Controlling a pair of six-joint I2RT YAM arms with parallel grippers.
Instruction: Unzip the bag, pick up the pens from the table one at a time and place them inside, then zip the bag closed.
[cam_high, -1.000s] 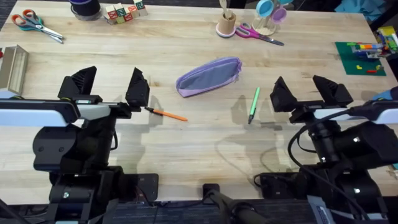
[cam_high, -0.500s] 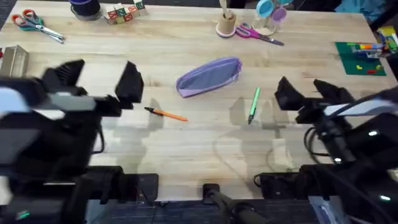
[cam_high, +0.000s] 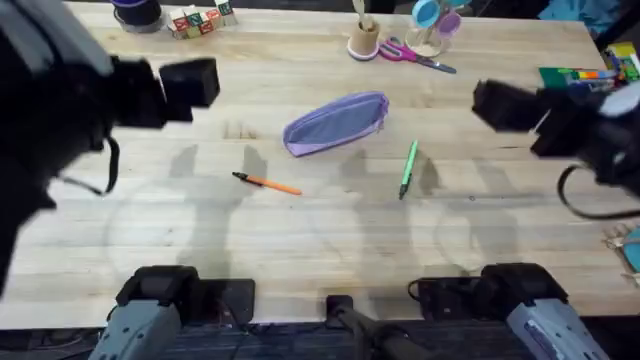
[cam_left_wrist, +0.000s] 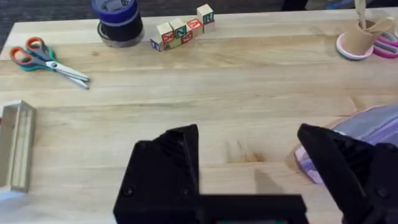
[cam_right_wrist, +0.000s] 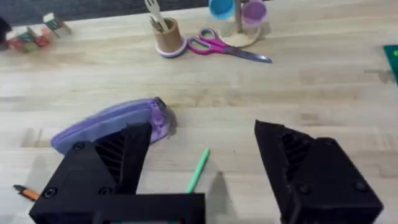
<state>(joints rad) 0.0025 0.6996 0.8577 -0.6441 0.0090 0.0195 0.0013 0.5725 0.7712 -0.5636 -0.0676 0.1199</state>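
The lavender bag (cam_high: 335, 122) lies at the middle of the table (cam_high: 300, 240) with its zipper shut. The orange pen (cam_high: 267, 183) lies in front of it to the left, the green pen (cam_high: 408, 167) to its front right. My left gripper (cam_high: 170, 88) hangs high and blurred at the left, open and holding nothing; in the left wrist view its fingers (cam_left_wrist: 165, 168) stand wide apart, the bag (cam_left_wrist: 367, 124) beside one of them. My right gripper (cam_right_wrist: 202, 180) is open high to the right of the green pen (cam_right_wrist: 198, 169), with the bag (cam_right_wrist: 112, 124) off to the left.
Along the far edge stand a dark cup (cam_left_wrist: 117, 18), letter blocks (cam_left_wrist: 183, 28), orange-green scissors (cam_left_wrist: 46, 57), a wooden cup (cam_right_wrist: 166, 34), pink scissors (cam_right_wrist: 227, 48) and a cup stand (cam_right_wrist: 239, 18). A metal tray (cam_left_wrist: 15, 143) sits at the left edge, a green plate (cam_high: 580, 92) at the far right.
Both arms have risen from low over the table toward the camera, the left swinging back and left, the right back and right. The bag and both pens have not moved.
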